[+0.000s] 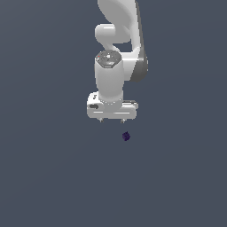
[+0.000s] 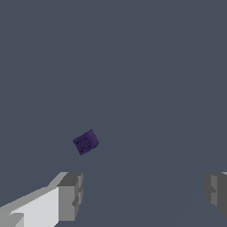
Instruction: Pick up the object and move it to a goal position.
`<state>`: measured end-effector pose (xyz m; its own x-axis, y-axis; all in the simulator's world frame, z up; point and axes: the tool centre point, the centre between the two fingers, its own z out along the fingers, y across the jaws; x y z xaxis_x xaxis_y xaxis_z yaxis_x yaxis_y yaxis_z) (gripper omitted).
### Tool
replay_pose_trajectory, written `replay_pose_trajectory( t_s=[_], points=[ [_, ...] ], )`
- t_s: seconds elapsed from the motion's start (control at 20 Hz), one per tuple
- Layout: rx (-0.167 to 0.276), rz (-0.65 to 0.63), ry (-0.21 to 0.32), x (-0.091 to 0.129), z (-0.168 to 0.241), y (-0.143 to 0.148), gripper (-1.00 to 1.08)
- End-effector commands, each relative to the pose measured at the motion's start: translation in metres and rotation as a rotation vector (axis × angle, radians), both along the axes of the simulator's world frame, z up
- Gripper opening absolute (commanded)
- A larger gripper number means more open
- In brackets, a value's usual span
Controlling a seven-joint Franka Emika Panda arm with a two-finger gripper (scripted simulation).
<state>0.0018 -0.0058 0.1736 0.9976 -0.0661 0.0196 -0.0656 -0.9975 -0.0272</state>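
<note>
The object is a tiny dark purple cube (image 1: pixel 126 136) lying on the flat grey floor, seen turned at an angle in the wrist view (image 2: pixel 85 142). My white gripper (image 1: pixel 111 120) hangs above and slightly to the exterior view's left of it, not touching it. In the wrist view the two grey fingertips (image 2: pixel 71 196) stand far apart with nothing between them, so the gripper (image 2: pixel 144 193) is open. The cube lies outside the gap between the fingers, off toward one fingertip.
The white arm (image 1: pixel 117 53) rises from the gripper toward the top of the exterior view. A plain grey floor (image 1: pixel 53 177) fills everything around. No goal marker shows.
</note>
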Motion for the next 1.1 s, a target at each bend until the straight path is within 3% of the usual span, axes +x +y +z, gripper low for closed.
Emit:
replay_pose_trajectory(
  t_s=[0.0,1.05],
  points=[
    [-0.001,0.013,0.000,0.000,-0.002,0.002,1.00],
    [-0.031,0.480,0.014,0.000,-0.096,0.072,1.00]
  ],
)
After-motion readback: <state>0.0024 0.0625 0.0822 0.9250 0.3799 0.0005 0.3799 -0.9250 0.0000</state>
